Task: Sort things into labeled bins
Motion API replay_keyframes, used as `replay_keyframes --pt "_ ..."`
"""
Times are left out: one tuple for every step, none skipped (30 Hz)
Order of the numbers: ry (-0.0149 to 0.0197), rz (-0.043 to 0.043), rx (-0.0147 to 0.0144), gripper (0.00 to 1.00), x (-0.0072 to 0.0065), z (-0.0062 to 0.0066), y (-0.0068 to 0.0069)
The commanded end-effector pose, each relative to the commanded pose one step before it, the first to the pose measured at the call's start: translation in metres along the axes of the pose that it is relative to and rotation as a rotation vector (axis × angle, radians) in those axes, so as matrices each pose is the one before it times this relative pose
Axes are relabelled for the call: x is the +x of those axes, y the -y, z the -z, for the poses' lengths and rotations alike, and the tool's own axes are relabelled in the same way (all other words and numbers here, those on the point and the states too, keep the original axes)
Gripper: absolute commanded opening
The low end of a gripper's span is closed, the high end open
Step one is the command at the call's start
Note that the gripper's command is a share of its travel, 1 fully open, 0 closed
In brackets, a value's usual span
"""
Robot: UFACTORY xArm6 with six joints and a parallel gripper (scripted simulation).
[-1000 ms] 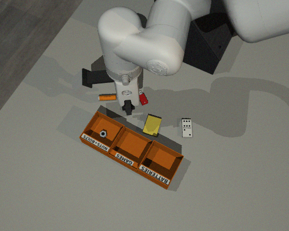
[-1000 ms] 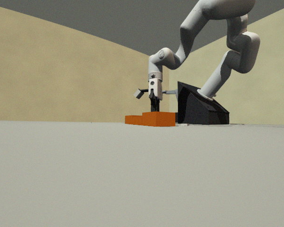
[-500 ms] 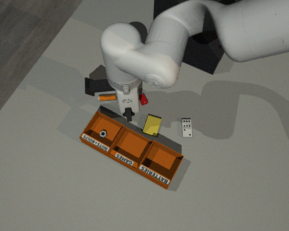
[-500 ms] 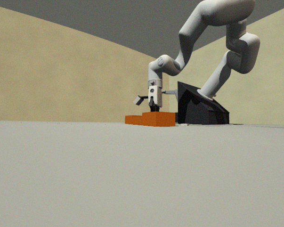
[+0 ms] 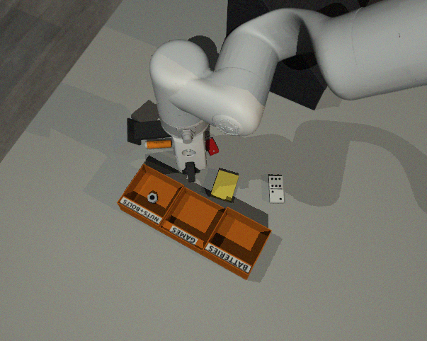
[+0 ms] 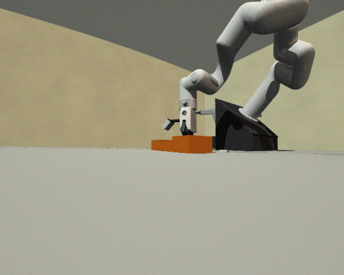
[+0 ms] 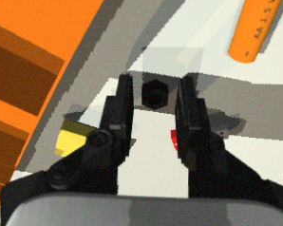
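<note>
My gripper (image 5: pixel 190 175) hangs low just behind the row of orange bins, its fingers partly apart and holding nothing. In the wrist view a small black hex nut (image 7: pixel 155 93) lies on the table between the fingertips, with a gap on each side. An orange AA battery (image 5: pixel 158 143) lies to the left of the gripper, and also shows in the wrist view (image 7: pixel 256 28). A red USB stick (image 5: pixel 212 146) lies to its right. A yellow block (image 5: pixel 224 184) leans by the bins. A white domino (image 5: pixel 276 188) lies further right.
Three joined orange bins are labelled NUTS+BOLTS (image 5: pixel 151 196), GAMES (image 5: pixel 192 216) and BATTERIES (image 5: pixel 238 238). A grey nut (image 5: pixel 151 197) lies in the NUTS+BOLTS bin. The arm's dark base (image 6: pixel 242 130) stands behind. The bin wall is close to the left finger.
</note>
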State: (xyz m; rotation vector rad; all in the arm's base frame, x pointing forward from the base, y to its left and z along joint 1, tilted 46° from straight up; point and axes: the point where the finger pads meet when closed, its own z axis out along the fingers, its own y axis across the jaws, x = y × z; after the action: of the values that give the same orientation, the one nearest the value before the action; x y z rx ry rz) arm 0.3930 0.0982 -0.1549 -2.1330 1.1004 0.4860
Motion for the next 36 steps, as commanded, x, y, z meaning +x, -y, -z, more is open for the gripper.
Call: replay_keyframes --pt "-0.00248 0.00076 0.00203 0.3 0.0009 0.00036 0.00101" --pt "0.0 0.0 0.0 0.3 -0.00001 -0.00001 0.0" --pt "0.0 0.0 0.0 0.3 -0.00001 -0.00001 -0.00001" --pt "0.0 0.0 0.0 0.3 -0.00001 0.0 -0.00001" --pt "0.0 0.0 0.0 0.3 -0.00001 0.0 -0.00001" --pt "0.0 0.0 0.0 0.3 -0.00001 0.0 -0.00001" --pt "0.0 0.0 0.0 0.3 -0.00001 0.0 -0.00001" --pt "0.0 0.0 0.0 0.0 0.0 0.0 0.0" --pt "0.0 0.0 0.0 0.0 0.0 0.0 0.0" --pt "0.0 0.0 0.0 0.0 0.0 0.0 0.0" --pt "0.0 0.0 0.0 0.0 0.0 0.0 0.0" --pt "0.0 0.0 0.0 0.0 0.0 0.0 0.0" --pt "0.0 0.0 0.0 0.0 0.0 0.0 0.0" --pt "0.0 0.0 0.0 0.0 0.0 0.0 0.0" --pt "0.0 0.0 0.0 0.0 0.0 0.0 0.0" --pt "0.0 0.0 0.0 0.0 0.0 0.0 0.0" --pt "0.0 0.0 0.0 0.0 0.0 0.0 0.0" --pt "0.0 0.0 0.0 0.0 0.0 0.0 0.0" --pt "-0.00014 0.00004 0.0001 0.0 0.00005 0.00006 0.00005" --pt "0.0 0.0 0.0 0.0 0.0 0.0 0.0" --pt "0.0 0.0 0.0 0.0 0.0 0.0 0.0" --pt "0.0 0.0 0.0 0.0 0.0 0.0 0.0" --pt "0.0 0.0 0.0 0.0 0.0 0.0 0.0" --pt "0.00014 -0.00004 -0.0001 0.0 -0.00005 -0.00006 -0.00005" --pt "0.0 0.0 0.0 0.0 0.0 0.0 0.0" --pt "-0.00013 0.00004 0.0001 0.0 0.00005 0.00006 0.00005" --pt "0.0 0.0 0.0 0.0 0.0 0.0 0.0" --pt "0.0 0.0 0.0 0.0 0.0 0.0 0.0" --pt "0.0 0.0 0.0 0.0 0.0 0.0 0.0" --pt "0.0 0.0 0.0 0.0 0.0 0.0 0.0" --pt "0.0 0.0 0.0 0.0 0.0 0.0 0.0" --pt "0.0 0.0 0.0 0.0 0.0 0.0 0.0" --pt "0.0 0.0 0.0 0.0 0.0 0.0 0.0" --pt "0.0 0.0 0.0 0.0 0.0 0.0 0.0" --pt "0.0 0.0 0.0 0.0 0.0 0.0 0.0" --pt "0.0 0.0 0.0 0.0 0.0 0.0 0.0"
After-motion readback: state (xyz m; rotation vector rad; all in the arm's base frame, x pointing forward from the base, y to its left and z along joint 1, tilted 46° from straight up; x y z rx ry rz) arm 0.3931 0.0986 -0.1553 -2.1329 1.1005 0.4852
